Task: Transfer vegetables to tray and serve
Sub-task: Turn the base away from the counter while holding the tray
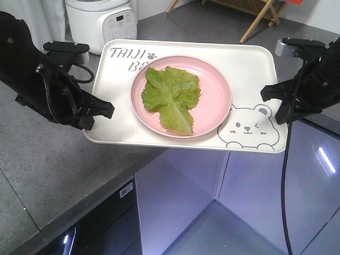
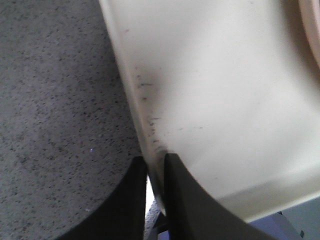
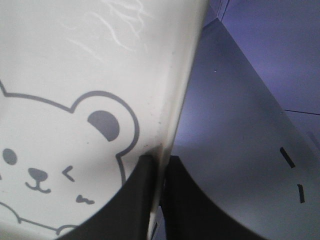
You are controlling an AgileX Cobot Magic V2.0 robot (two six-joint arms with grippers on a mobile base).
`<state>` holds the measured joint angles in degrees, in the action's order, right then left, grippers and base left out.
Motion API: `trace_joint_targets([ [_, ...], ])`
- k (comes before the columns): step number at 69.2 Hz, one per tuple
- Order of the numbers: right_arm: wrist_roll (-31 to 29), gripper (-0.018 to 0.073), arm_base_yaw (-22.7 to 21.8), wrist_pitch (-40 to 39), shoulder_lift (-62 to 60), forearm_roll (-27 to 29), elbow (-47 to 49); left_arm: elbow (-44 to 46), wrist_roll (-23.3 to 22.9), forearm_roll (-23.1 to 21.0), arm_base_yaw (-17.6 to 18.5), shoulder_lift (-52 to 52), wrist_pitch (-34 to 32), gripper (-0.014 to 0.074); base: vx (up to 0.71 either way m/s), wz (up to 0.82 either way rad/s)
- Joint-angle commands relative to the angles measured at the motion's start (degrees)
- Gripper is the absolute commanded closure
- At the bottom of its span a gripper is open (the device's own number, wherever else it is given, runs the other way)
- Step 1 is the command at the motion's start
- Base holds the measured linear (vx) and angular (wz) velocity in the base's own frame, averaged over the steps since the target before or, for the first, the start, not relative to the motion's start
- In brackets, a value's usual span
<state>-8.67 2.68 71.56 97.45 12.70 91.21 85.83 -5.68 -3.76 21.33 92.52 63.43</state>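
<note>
Left wrist view: your left gripper (image 2: 155, 164) has its jaws nearly closed, pinching the tray (image 2: 225, 100) at its left rim, a finger on each face. Right wrist view: right gripper (image 3: 159, 161) clamps the tray's right rim likewise, just beside the bear drawing (image 3: 65, 150). Lettuce leaf (image 1: 171, 98) lies flat on the pink plate (image 1: 218, 95) at the tray's centre. Tray's near edge overhangs the countertop (image 1: 42, 159); its far edge does not rest there either. Judgement: transfer looks done, serve step in hand. Next move calls for both arms travelling together, level and matched, or the plate may slide toward the tray's lower side.
</note>
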Motion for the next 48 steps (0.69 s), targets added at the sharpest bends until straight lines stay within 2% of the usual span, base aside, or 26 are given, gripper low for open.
trace_joint_targets([
  [1, -1.7, 0.0565, 0.6, -0.9, -3.0, 5.0, 1.5, 1.9, 1.5, -5.1, 0.8, -2.8, -5.2, 0.0603, -0.03, -0.28],
  [48, -1.7, 0.0565, 0.6, -0.9, -3.0, 5.0, 1.5, 1.9, 1.5, -5.1, 0.8, -2.8, -5.2, 0.0603, -0.04, -0.3],
])
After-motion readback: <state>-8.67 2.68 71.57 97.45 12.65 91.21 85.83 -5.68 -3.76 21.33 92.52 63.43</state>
